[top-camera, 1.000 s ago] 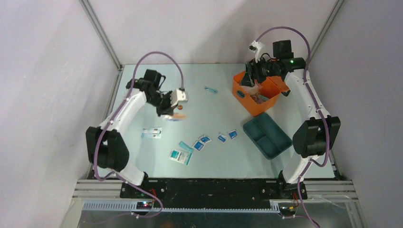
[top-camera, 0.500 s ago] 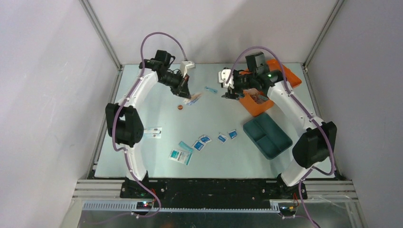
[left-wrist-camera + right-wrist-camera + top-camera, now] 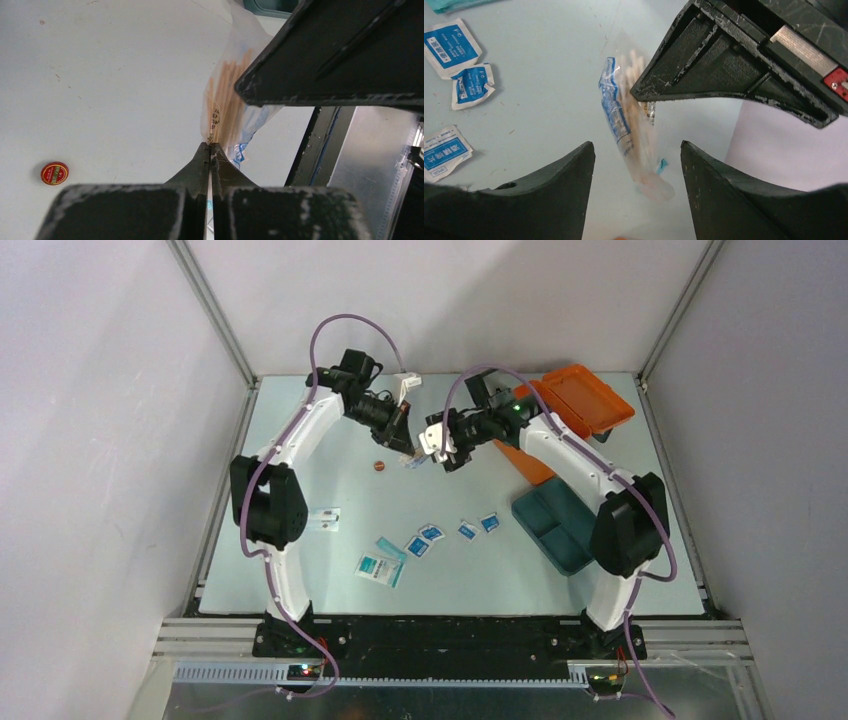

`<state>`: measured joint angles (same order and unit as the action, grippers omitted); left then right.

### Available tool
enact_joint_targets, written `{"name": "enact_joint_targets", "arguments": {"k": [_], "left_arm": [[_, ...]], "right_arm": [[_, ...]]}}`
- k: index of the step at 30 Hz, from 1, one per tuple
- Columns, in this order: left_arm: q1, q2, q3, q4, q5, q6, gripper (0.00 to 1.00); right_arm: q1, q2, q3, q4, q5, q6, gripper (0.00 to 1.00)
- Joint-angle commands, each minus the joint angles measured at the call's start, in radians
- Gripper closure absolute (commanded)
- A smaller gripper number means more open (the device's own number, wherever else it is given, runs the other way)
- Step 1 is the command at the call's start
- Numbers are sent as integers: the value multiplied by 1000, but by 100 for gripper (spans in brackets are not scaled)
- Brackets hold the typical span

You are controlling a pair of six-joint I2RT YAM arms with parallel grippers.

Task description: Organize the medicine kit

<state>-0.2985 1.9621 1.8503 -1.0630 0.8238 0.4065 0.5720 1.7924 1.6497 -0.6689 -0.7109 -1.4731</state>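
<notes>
My left gripper [image 3: 407,448] is shut on the top edge of a clear packet of cotton swabs [image 3: 226,107], which hangs above the table's back middle. In the left wrist view the jaws [image 3: 210,145] meet on the packet. My right gripper [image 3: 443,458] is open just right of it; in its wrist view the packet [image 3: 630,127] hangs between the spread fingertips [image 3: 635,146], touching neither. The orange medicine kit [image 3: 528,462] stands behind the right arm, its lid [image 3: 585,400] lying open. Its teal tray [image 3: 560,525] lies apart on the table.
A small red round tin [image 3: 378,466] lies left of the packet. Several blue-white sachets [image 3: 432,533] and a larger packet [image 3: 380,568] are scattered in the front middle. Another packet [image 3: 322,520] lies at the left. Walls close in on three sides.
The left arm carried the packet back and to the right. The right arm swung left from the kit to meet it. The kit's lid now lies open, and the red tin sits on the table.
</notes>
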Motion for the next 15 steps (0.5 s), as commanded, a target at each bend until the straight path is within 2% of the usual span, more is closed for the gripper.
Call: {"name": "enact_joint_targets", "arguments": {"k": [1,5,8,9,13,15], "left_arm": [[-1,-9,-6,17,50,-28,99],[-1,-6,-7,18,60,-37,99],[1,-5,-9,18,70,-44,98],[3,-5,-11,19,73,-46,98],[4,-2,-12,18,84,-45,100],[5,-1,-11,18,86,-50,94]], "right_arm": [[11,54,113,-83,-21,-64,36],[15,90,162,-161,-6,-64,47],[15,85,144,-121,36,-24,54],[17,83,133,-109,46,-15,62],[20,77,109,-54,89,45,70],[21,66,95,-36,101,67,79]]}}
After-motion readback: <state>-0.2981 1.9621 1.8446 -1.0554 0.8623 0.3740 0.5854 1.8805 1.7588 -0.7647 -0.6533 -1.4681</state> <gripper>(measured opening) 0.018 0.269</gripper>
